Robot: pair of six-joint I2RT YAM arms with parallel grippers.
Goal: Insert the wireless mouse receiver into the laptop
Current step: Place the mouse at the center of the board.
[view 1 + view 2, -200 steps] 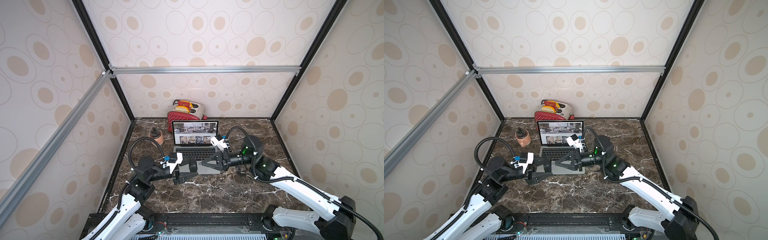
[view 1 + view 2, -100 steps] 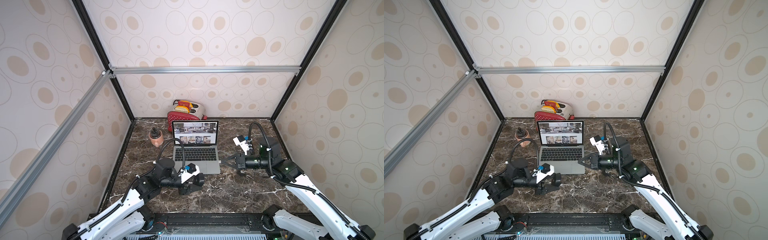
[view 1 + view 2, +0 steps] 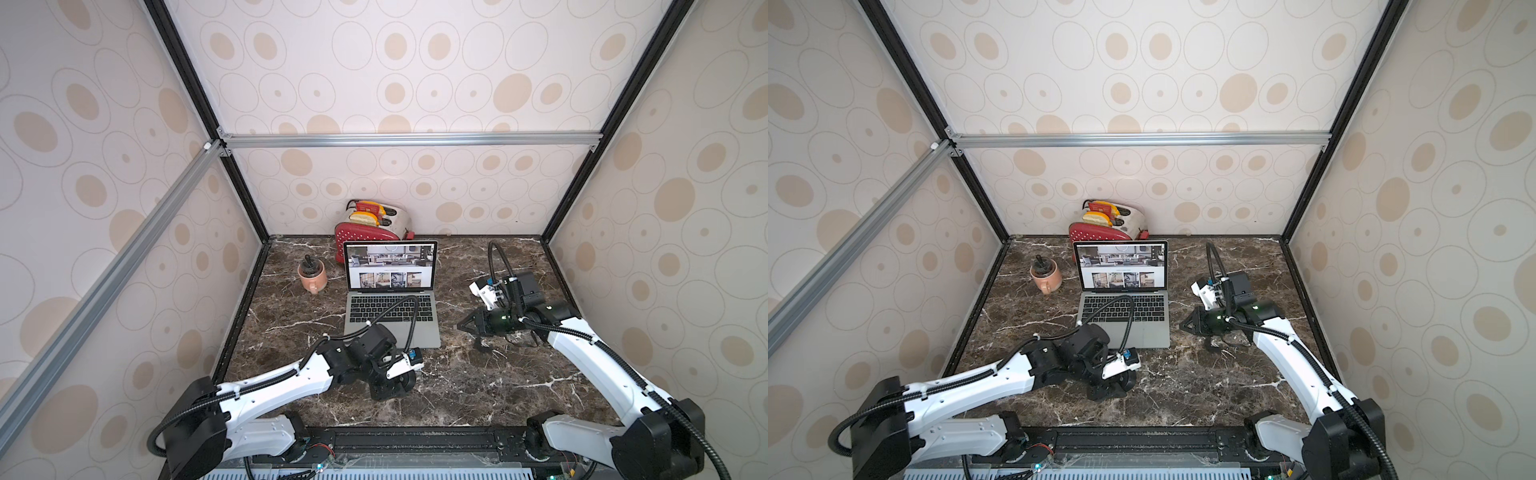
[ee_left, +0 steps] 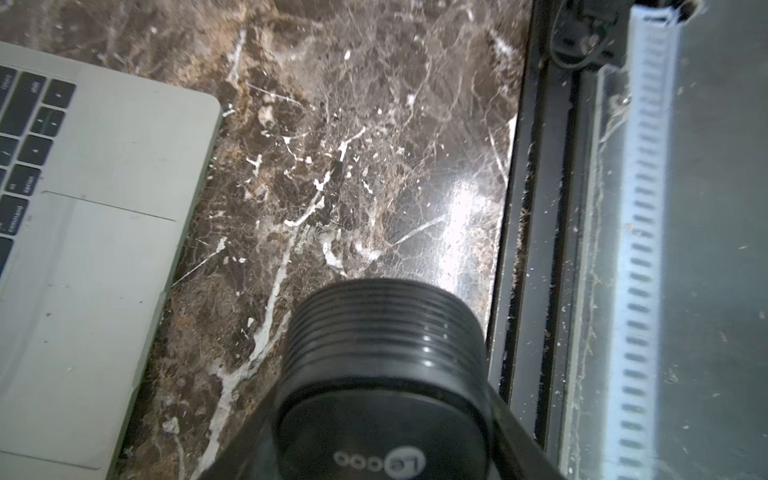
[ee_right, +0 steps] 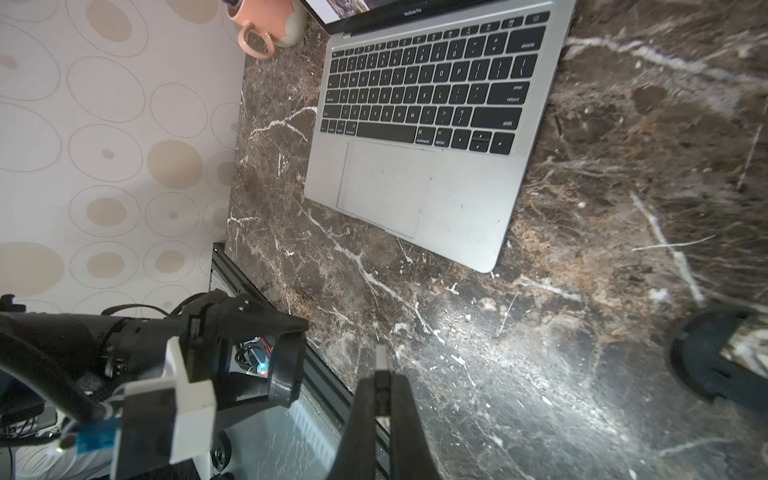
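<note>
Squarely ahead of me, the laptop (image 3: pixel 419 332) sits open on the marble table (image 3: pixel 478 386), its screen turned my way and showing a white page of room photos. Off the laptop's right side, apart from its edge and level with the trackpad, my right gripper (image 5: pixel 382 380) is pinched tight on the wireless mouse receiver (image 5: pixel 381 358), whose metal plug sticks out beyond the gripper's tip and points toward the laptop. On the marble to the laptop's right lies a small black round piece (image 5: pixel 702 357) that I cannot make out. Just in front of the laptop's front edge my left gripper (image 5: pixel 298 327) hangs low, jaws held apart around a black ribbed cylinder, while its black cable (image 3: pixel 411 305) arches over the keyboard. Behind the laptop's left corner stands a peach mug (image 3: pixel 312 277) with something dark inside, and right behind the screen a red toaster (image 3: pixel 365 240) rests against the back wall.
</note>
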